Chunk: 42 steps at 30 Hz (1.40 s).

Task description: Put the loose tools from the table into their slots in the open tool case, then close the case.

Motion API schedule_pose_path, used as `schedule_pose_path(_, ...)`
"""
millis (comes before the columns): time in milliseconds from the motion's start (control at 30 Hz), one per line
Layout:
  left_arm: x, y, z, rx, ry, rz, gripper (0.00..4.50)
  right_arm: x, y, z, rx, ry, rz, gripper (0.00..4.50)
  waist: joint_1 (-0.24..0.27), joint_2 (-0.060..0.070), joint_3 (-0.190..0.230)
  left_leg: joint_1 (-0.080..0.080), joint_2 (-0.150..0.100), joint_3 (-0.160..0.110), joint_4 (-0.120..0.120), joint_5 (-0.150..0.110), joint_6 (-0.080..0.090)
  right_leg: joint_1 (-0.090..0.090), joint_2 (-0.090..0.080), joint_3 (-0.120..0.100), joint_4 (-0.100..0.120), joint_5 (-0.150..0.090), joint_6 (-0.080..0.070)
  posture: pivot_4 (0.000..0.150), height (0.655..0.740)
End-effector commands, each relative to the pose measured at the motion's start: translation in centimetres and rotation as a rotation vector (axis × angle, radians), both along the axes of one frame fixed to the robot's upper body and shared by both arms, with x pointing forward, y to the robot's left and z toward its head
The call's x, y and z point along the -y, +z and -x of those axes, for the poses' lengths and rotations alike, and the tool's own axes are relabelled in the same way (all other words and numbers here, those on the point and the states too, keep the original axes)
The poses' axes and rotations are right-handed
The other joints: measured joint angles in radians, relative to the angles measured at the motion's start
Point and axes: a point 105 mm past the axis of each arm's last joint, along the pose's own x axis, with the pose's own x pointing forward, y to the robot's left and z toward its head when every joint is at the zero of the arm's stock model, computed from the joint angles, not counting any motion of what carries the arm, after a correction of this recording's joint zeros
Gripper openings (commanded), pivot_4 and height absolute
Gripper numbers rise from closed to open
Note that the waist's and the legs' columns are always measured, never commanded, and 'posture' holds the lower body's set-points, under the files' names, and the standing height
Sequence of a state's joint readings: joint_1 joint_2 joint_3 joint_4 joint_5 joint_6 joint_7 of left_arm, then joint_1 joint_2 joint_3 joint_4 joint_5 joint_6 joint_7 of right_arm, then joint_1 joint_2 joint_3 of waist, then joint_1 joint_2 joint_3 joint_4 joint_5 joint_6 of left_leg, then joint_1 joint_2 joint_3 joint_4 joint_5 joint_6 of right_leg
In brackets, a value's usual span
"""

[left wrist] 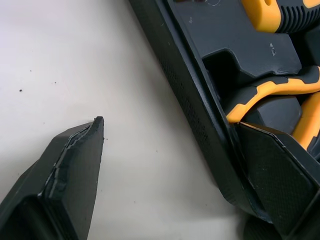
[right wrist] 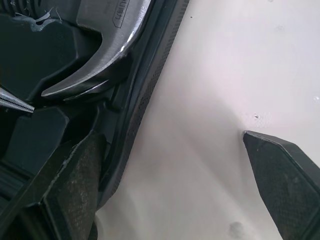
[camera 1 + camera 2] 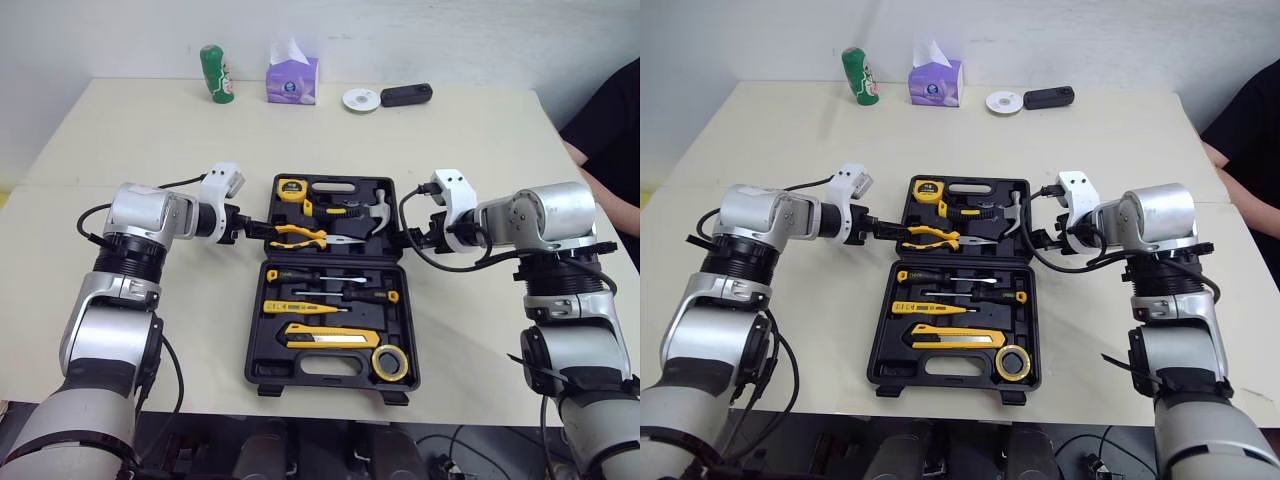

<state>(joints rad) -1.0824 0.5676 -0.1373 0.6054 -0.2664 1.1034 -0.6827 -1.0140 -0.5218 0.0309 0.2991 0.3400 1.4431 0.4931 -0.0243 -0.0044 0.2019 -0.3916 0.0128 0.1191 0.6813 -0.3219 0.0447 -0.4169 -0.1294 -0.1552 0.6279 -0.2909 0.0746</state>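
Note:
The black tool case [image 3: 331,263] lies open in the middle of the table. Its far half holds a yellow tape measure [image 3: 291,187], a hammer [image 3: 375,212] and yellow-handled pliers [image 3: 297,236]. Screwdrivers [image 3: 330,276], a yellow utility knife [image 3: 325,337] and a tape roll [image 3: 390,362] sit in the near half. My left gripper [image 3: 250,228] is open astride the far half's left wall [image 1: 200,125], one finger [image 1: 75,175] out on the table and the other inside. At the right wall [image 2: 145,95], my right gripper [image 3: 415,238] is open the same way, beside the hammer head [image 2: 105,55].
Along the table's far edge stand a green can [image 3: 217,74], a purple tissue box [image 3: 292,76], a white disc [image 3: 360,99] and a black device [image 3: 406,94]. A person in black [image 3: 615,110] sits at the far right.

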Motion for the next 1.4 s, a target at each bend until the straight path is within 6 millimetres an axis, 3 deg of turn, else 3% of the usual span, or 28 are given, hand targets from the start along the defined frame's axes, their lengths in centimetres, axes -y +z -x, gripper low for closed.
schedule_pose_path(33, 1.1, 0.8, 0.0, 0.021, -0.039, -0.020, 4.45, 0.3, 0.9, -0.2, 0.036, -0.025, -0.008, 4.50, 0.000, 0.000, 0.000, 0.000, 0.000, 0.000, 0.000, 0.000, 0.000, 0.000, 0.000, 0.000, 0.000, 0.000, 0.000, 0.150, 0.7400)
schedule_pose_path(500, 1.6, 0.3, -0.3, 0.026, 0.004, -0.057, 4.45, 0.3, -0.1, -0.4, -0.001, -0.067, 0.014, 4.50, 0.002, 0.000, 0.000, 0.000, -0.001, -0.001, 0.000, 0.001, 0.001, 0.000, -0.001, 0.000, 0.001, 0.000, 0.000, 0.150, 0.7400)
schedule_pose_path(567, 1.9, 0.3, -0.2, 0.023, -0.002, -0.055, 4.50, 0.3, -0.2, -0.4, -0.004, -0.070, 0.015, 3.98, 0.003, -0.001, 0.000, 0.001, -0.001, -0.001, 0.000, 0.001, 0.001, 0.001, -0.001, 0.000, 0.001, 0.000, 0.000, 0.150, 0.7400)
schedule_pose_path(600, 2.0, 0.2, -0.1, 0.021, -0.006, -0.056, 4.07, 0.3, -0.3, -0.4, -0.007, -0.073, 0.014, 3.59, 0.003, -0.001, 0.000, 0.001, -0.001, -0.001, 0.001, 0.001, 0.001, 0.001, -0.001, 0.000, 0.001, 0.000, 0.000, 0.150, 0.7400)
schedule_pose_path(667, 2.4, -0.1, 0.0, 0.010, -0.014, -0.059, 3.65, 0.3, -0.6, -0.5, -0.013, -0.081, 0.009, 2.70, 0.006, -0.001, -0.001, 0.001, -0.001, -0.001, 0.001, 0.001, 0.001, 0.002, -0.001, 0.000, 0.001, 0.000, 0.000, 0.150, 0.7400)
schedule_pose_path(800, 2.8, -0.5, 0.1, -0.005, -0.026, -0.063, 1.71, 0.2, -0.9, -0.7, -0.026, -0.105, -0.009, 0.60, 0.009, -0.002, -0.001, 0.001, -0.002, -0.001, 0.001, 0.001, 0.001, 0.002, -0.001, -0.001, 0.001, 0.000, 0.000, 0.150, 0.7400)
schedule_pose_path(867, 3.1, -0.5, 0.1, -0.008, -0.026, -0.054, 1.10, -0.1, -0.9, -0.8, -0.026, -0.108, -0.025, 0.06, 0.009, -0.003, -0.002, 0.002, -0.002, -0.001, 0.001, 0.001, 0.001, 0.003, -0.001, 0.000, 0.001, 0.000, 0.000, 0.150, 0.7400)
schedule_pose_path(933, 3.3, -0.4, 0.1, -0.005, -0.027, -0.041, 0.70, -0.4, -0.9, -0.7, -0.025, -0.111, -0.039, 0.00, 0.010, -0.003, -0.002, 0.005, -0.002, -0.001, 0.001, 0.001, 0.001, 0.006, -0.002, 0.000, 0.001, 0.000, 0.000, 0.150, 0.7400)
schedule_pose_path(1167, 3.5, 1.0, -0.5, 0.054, -0.003, 0.013, 0.55, -0.9, 0.2, -1.1, 0.016, -0.149, -0.108, 0.00, 0.008, -0.003, -0.002, 0.005, -0.001, -0.002, 0.001, 0.002, 0.000, 0.006, -0.003, 0.001, 0.001, 0.001, 0.001, 0.150, 0.7400)
schedule_pose_path(1233, 3.9, 2.5, -1.2, 0.136, 0.007, 0.078, 0.52, -1.3, 1.5, -1.6, 0.097, -0.156, -0.157, 0.00, 0.007, -0.003, -0.002, 0.005, -0.001, -0.002, 0.001, 0.002, 0.000, 0.006, -0.003, 0.001, 0.001, 0.001, 0.001, 0.150, 0.7400)
schedule_pose_path(1400, 3.5, 4.1, -2.3, 0.280, 0.054, 0.134, 0.39, -1.5, 3.9, -2.6, 0.330, -0.168, -0.203, 0.00, -0.001, -0.002, -0.002, 0.000, -0.001, -0.002, 0.000, 0.003, 0.000, 0.000, -0.003, 0.001, 0.001, 0.001, 0.001, 0.150, 0.7400)
